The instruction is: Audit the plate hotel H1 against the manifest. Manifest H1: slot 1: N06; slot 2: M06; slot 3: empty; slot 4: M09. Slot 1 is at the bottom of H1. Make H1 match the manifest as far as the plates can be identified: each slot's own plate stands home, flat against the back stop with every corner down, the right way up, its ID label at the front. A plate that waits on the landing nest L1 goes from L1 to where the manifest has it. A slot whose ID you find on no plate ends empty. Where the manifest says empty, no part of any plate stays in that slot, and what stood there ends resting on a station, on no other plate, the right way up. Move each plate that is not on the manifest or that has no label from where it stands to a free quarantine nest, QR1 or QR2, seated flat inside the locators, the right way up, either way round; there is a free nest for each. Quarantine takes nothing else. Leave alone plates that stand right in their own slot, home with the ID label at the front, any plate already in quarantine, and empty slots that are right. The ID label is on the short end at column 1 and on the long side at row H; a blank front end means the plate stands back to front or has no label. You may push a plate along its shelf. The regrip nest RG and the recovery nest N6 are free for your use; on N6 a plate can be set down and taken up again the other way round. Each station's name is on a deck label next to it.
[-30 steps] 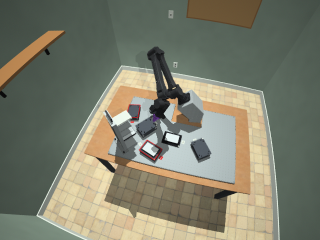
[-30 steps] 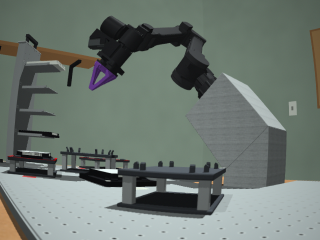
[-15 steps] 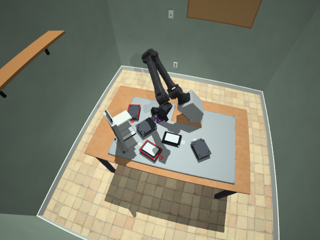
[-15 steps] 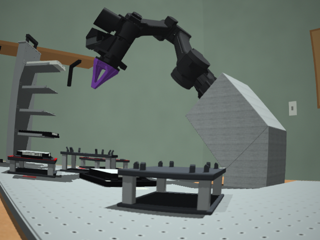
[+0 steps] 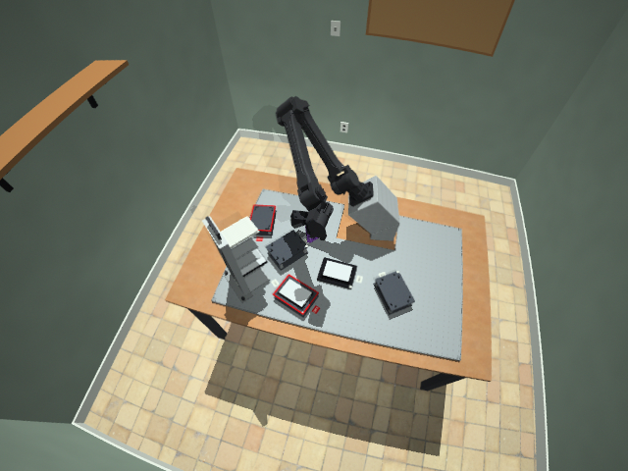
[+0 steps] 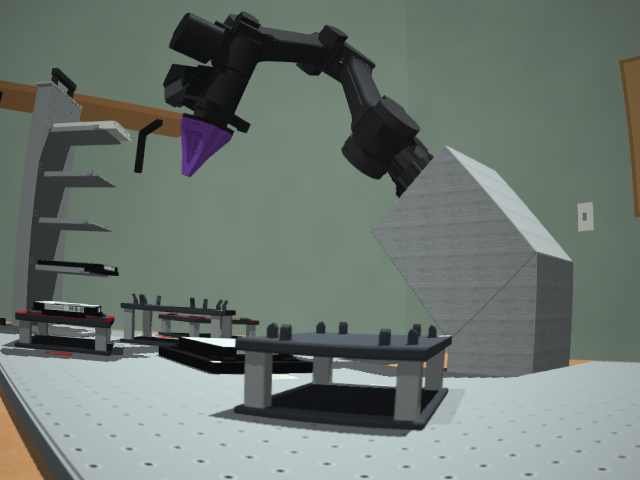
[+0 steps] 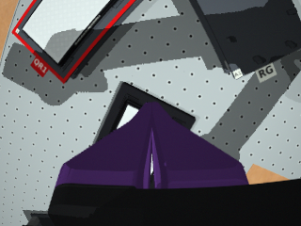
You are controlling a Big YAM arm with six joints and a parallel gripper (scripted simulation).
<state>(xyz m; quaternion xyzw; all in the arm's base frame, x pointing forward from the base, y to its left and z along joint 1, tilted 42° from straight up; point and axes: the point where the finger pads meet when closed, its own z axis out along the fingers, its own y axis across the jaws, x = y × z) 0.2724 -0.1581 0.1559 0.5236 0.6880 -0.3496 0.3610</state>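
Note:
The plate hotel H1 (image 5: pixel 234 263) (image 6: pixel 31 206) stands at the deck's left end. A dark plate (image 6: pixel 77 265) lies on its bottom shelf. The two shelves above look bare, and a pale slab (image 6: pixel 87 131) (image 5: pixel 237 231) lies on top. A white-topped plate (image 5: pixel 294 291) (image 6: pixel 67 307) (image 7: pixel 70 9) sits on the near red-rimmed quarantine nest. Another white-topped plate (image 5: pixel 337 270) (image 6: pixel 206 342) (image 7: pixel 128 115) rests on a low black nest. My gripper (image 5: pixel 312 235) (image 6: pixel 192 169) (image 7: pixel 151 112) is shut on nothing. It hangs high over the deck, near that low plate.
The far red-rimmed nest (image 5: pixel 263 217) is bare. The RG nest (image 5: pixel 286 249) (image 6: pixel 175 308) (image 7: pixel 245 7) and a dark raised nest (image 5: pixel 393 293) (image 6: pixel 341 342) at the right are bare. The arm's grey base block (image 5: pixel 378 207) (image 6: pixel 465 258) stands at the back.

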